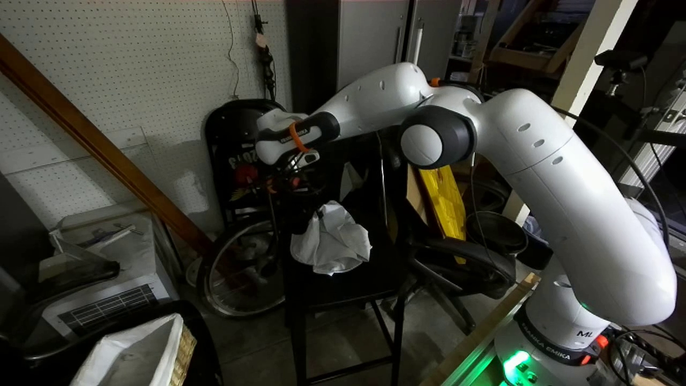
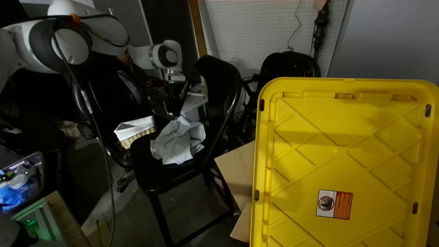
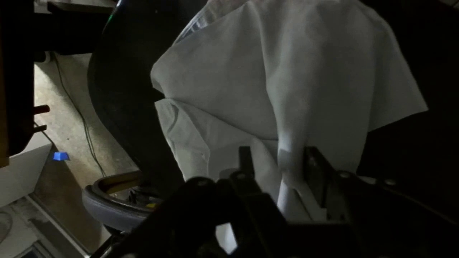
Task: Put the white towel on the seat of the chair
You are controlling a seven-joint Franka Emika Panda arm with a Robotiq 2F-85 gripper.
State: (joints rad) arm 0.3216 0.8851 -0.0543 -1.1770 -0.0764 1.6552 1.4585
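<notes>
White towel (image 2: 180,142) lies crumpled on chair seat (image 2: 151,175); hand (image 3: 279,157) spread above.
Wicker basket (image 2: 138,136) white-lined; tub (image 2: 42,173) holds blue oddments (image 2: 10,197).

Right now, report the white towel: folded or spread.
Neither: crumpled. Both exterior views show the white towel bunched in uneven folds on the seat.

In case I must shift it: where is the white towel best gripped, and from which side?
I'd pinch the raised fold of the white towel, straddling it from above. In the wrist view that ridge shows between the fingers of the open gripper, while the edges seem flatter on the seat. Coming down should also clear the chair back, which rises beside the cloth.
</notes>
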